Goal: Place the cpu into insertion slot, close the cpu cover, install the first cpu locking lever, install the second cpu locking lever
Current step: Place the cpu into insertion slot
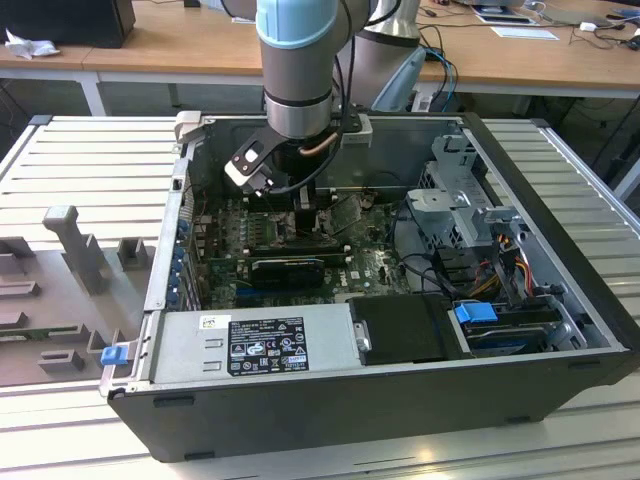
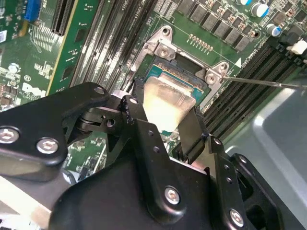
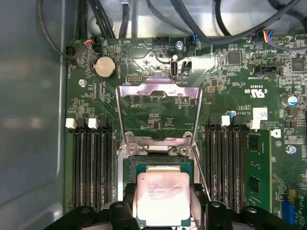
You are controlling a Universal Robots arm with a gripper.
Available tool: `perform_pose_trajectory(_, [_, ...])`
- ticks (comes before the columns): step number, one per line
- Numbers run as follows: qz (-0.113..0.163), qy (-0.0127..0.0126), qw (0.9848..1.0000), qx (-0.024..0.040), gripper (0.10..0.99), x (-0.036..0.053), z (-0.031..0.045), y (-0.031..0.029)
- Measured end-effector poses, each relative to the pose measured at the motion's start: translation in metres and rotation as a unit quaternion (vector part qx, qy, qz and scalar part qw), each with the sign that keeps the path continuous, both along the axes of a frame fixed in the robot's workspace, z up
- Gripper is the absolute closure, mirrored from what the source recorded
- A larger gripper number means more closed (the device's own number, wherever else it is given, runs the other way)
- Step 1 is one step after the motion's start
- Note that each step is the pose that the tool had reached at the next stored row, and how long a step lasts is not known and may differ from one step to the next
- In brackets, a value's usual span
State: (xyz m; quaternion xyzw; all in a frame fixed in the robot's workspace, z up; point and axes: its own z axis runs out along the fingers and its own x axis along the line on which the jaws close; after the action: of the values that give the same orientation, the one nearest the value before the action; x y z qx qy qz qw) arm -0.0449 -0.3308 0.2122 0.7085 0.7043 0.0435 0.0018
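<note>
Closed on the cpu, the hand [image 1: 312, 212] hangs from the arm inside the open case [image 1: 350, 415], which lies on the ribbed surface [image 1: 90, 160]. Reading the case as a dial in the exterior view, the hand sits at about ten o'clock, low over the board [image 1: 372, 265]. The grey supply box [image 1: 260, 345] is at about seven.

In the second wrist view the two black fingers [image 2: 137, 103] press on opposite edges of the cpu [image 2: 165, 103]. Its dull metal top faces the camera. The slot [image 2: 165, 71] lies just beyond it, and a thin lever [image 2: 264, 82] juts free beside the slot.

In the first wrist view the cpu overlaps the near part of the slot. Whether it touches the frame I cannot tell, and it does not look seated. The cover [image 3: 158, 87] stands swung open on the slot's far side, with its window showing the board behind.

The chip is likely light, thin and stiff, and its top looks slick. Its underside contacts and the slot's pins are probably fragile. The bare edges, where the fingers now hold it, seem the right grip.
</note>
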Motion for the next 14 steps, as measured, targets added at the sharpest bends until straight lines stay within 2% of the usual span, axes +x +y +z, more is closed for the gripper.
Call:
perform_pose_trajectory(3, [0.0,0.0029,1.0,-0.0003,0.557,0.0,-0.0053,0.0003])
perform_pose_trajectory(7, [0.0,0.0033,1.0,-0.0004,0.557,0.0041,-0.0072,0.0003])
perform_pose_trajectory(14, [0.0,0.0033,1.0,-0.0013,0.557,0.0002,-0.009,0.0017])
